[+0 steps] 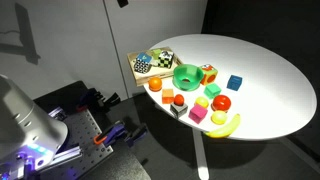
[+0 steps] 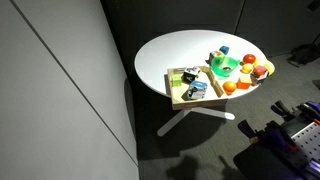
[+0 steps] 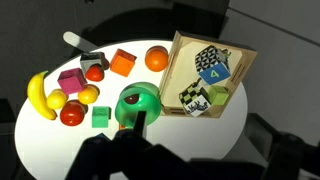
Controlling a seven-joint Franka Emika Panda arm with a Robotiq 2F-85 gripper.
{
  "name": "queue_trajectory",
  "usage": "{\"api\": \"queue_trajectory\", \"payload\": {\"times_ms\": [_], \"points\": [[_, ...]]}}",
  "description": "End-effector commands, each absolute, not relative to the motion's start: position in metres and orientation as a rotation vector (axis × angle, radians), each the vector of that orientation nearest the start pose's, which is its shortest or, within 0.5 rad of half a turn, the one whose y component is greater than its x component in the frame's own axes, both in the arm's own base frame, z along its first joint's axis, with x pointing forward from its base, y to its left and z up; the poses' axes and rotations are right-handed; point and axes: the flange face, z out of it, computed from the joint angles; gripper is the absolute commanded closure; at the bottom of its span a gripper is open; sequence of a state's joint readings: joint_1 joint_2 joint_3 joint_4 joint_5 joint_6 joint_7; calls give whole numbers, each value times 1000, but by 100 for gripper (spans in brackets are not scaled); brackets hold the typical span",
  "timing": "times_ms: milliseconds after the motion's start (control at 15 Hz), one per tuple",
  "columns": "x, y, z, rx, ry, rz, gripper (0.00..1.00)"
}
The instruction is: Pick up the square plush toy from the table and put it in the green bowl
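Orange-red with pale patches, the square plush toy (image 1: 208,73) is sitting on the white worktop (image 1: 270,70), just beside the green bowl (image 1: 186,74) and outside it. A blue cube (image 1: 234,82) is lying nearby. The claw (image 3: 140,128) is showing only as a dark shape low in the wrist view; it is spread wide.
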State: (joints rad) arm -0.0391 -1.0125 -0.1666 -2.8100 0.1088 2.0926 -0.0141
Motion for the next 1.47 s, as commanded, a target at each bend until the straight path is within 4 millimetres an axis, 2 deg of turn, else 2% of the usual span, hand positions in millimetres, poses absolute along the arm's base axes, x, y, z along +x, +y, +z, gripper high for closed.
{"api": "queue_trajectory", "payload": {"times_ms": [0,400,733,1000,1400], "points": [[281,-53,486,-2878,252,-439,0],[281,-53,486,-2878,252,-438,0],[293,-43,497,-2873,285,-441,0],[312,-26,504,-2888,328,-418,0],[354,0,502,-2985,381,-307,0]]}}
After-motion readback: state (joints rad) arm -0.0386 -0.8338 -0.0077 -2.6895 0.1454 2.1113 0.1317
